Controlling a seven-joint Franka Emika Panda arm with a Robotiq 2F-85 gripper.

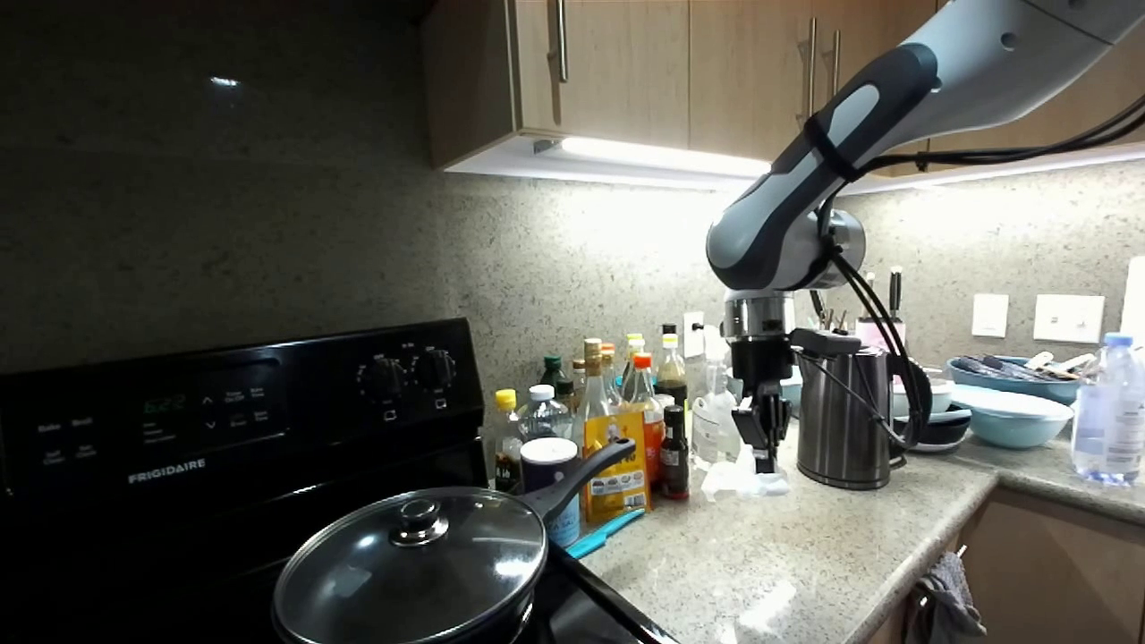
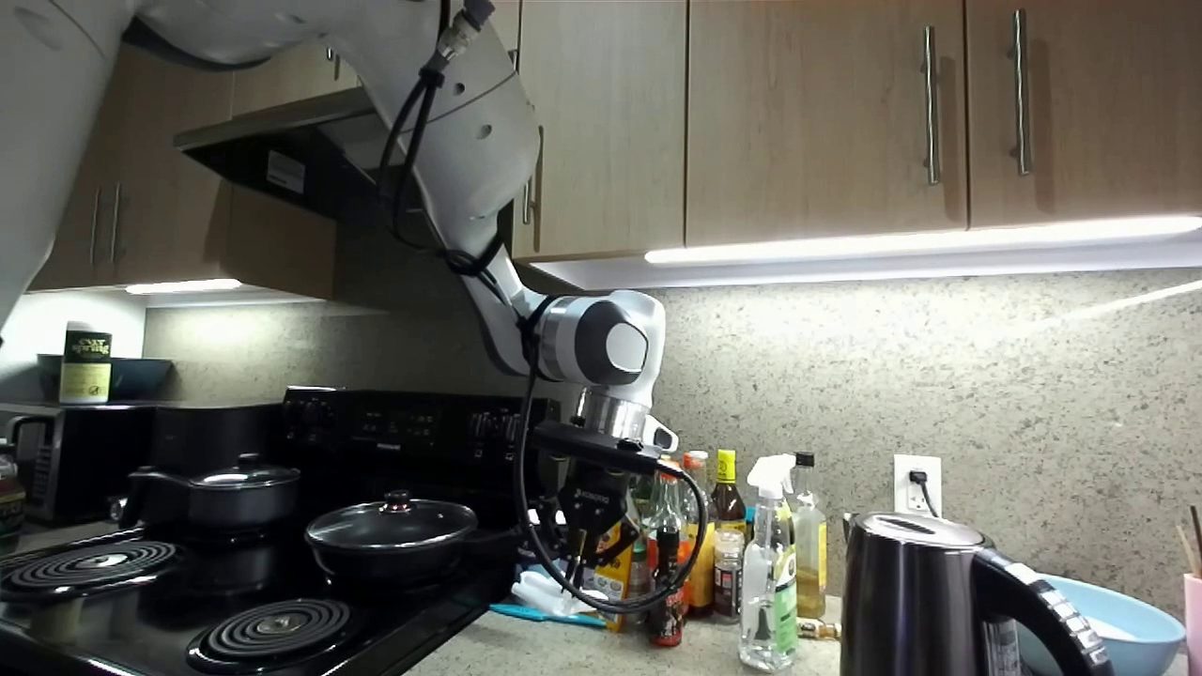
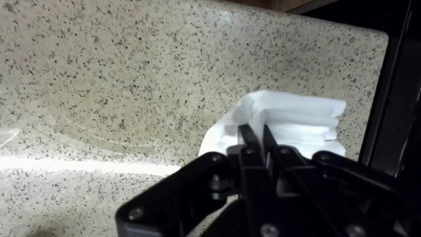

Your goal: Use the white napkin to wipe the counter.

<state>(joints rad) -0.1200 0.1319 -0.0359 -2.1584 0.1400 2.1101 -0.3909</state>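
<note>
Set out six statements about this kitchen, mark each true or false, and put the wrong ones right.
1. The gripper holds the white napkin. True.
2. The frying pan has no lid. False: a glass lid covers the frying pan.
3. The kettle stands on the counter. True.
4. The spray bottle lies on its side. False: the spray bottle stands upright.
5. A black plug sits in the wall outlet. True.
6. The lights under the cabinets are off. False: the lights under the cabinets are on.
</note>
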